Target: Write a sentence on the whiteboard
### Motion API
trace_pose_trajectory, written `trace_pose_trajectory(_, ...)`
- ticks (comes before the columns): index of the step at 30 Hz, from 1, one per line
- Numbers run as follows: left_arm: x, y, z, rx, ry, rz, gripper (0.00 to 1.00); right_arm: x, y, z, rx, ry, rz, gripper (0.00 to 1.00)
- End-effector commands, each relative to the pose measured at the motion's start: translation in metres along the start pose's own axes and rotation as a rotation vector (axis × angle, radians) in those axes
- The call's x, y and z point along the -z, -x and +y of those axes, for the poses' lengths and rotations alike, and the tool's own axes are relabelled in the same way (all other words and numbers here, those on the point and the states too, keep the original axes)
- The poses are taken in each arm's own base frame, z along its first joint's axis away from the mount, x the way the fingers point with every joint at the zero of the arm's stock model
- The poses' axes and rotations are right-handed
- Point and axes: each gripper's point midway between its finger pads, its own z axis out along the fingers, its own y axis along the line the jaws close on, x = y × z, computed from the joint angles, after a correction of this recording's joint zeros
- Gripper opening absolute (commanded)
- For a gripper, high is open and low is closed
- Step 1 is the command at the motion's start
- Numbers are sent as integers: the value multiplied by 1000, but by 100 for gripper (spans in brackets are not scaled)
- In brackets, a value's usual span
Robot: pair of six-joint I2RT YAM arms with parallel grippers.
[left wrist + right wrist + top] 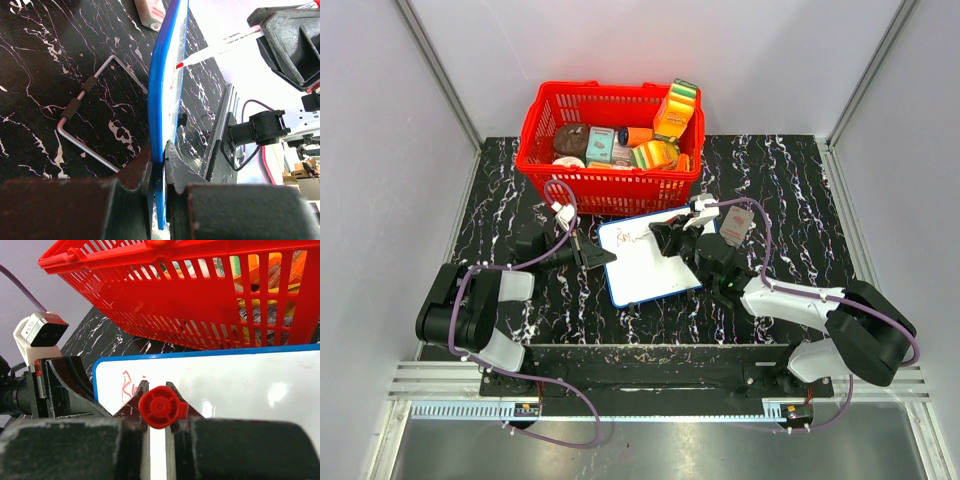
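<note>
Top external: left claw point(605, 257) clamps the whiteboard point(650, 275) by its edge; right claw point(660, 238) pinches a red marker point(162, 407) over it.

In the black right gripper point(158, 391) sat a red-capped marker point(162, 408), just beyond it the white whiteboard point(240, 385) with its blue frame and thin red sentence point(129, 384), farther out a red basket point(175, 305) on the black, white-veined table point(107, 335).
</note>
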Motion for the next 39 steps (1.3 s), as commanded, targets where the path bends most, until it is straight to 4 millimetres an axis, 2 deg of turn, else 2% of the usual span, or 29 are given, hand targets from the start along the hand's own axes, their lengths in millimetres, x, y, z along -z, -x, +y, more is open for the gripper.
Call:
trace_pose_trajectory(1, -4, 7, 8, -101, 36, -22, 0, -3, 34, 4, -3, -6, -94, 0)
trace_pose_trajectory(13, -4, 7, 8, -104, 35, -22, 0, -11, 41, 5, -23, -16, -116, 0)
trace_pose_trajectory(26, -4, 7, 8, -104, 34, -21, 0, -17, 25, 9, -21, 4, -55, 0)
trace_pose_trajectory(39, -4, 7, 8, -104, 37, -23, 0, -9, 14, 9, -29, 29, -9, 0)
